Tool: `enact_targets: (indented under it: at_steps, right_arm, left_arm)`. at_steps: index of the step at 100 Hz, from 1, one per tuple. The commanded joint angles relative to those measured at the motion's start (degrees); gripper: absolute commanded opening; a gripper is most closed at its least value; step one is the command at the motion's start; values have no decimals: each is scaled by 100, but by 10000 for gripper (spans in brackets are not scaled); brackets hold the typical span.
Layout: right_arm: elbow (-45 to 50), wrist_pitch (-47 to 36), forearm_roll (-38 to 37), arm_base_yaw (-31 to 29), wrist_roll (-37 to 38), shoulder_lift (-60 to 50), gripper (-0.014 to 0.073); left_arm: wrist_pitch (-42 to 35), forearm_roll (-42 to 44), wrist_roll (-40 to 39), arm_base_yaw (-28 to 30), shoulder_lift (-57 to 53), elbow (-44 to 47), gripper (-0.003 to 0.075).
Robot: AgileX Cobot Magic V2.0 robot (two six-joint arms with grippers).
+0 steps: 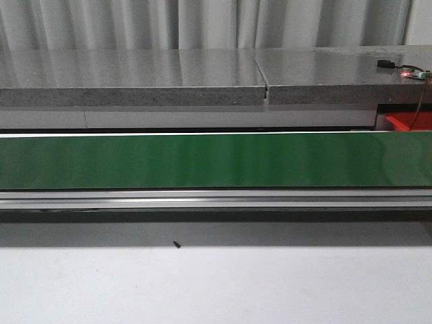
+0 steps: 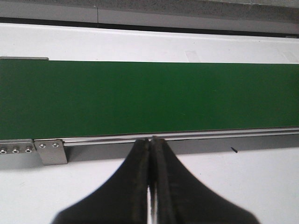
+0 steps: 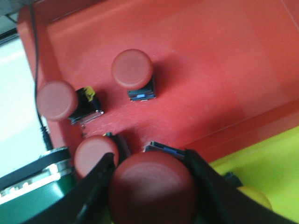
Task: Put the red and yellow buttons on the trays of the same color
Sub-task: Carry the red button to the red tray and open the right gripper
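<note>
In the right wrist view my right gripper (image 3: 149, 156) is shut on a red button (image 3: 152, 189), its fingers pressed against both sides of the round cap. It hangs over the near edge of the red tray (image 3: 210, 70), where three more red buttons (image 3: 132, 69) (image 3: 56, 100) (image 3: 93, 155) stand. Beside it lies the yellow tray (image 3: 271, 163) with a yellow button (image 3: 254, 196) partly hidden behind a finger. My left gripper (image 2: 151, 140) is shut on nothing, over the white table just short of the belt. Neither gripper shows in the front view, only a corner of the red tray (image 1: 408, 122).
A green conveyor belt (image 1: 202, 160) (image 2: 140, 98) with a metal rail runs across the table. Behind it is a grey stone ledge (image 1: 135, 74) carrying a small circuit board (image 1: 408, 71). A black cable (image 3: 35, 70) runs along the red tray's side.
</note>
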Motion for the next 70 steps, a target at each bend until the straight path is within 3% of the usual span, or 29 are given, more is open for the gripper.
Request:
enact_targets:
  at_steps: [1, 70]
  right_arm:
    - [-216, -519, 26, -48, -25, -111, 213]
    - [-227, -1279, 309, -48, -25, 911, 216]
  left_arm:
    - [-376, -46, -35, -41, 24, -159, -19]
    - [-376, -46, -35, -41, 24, -159, -19]
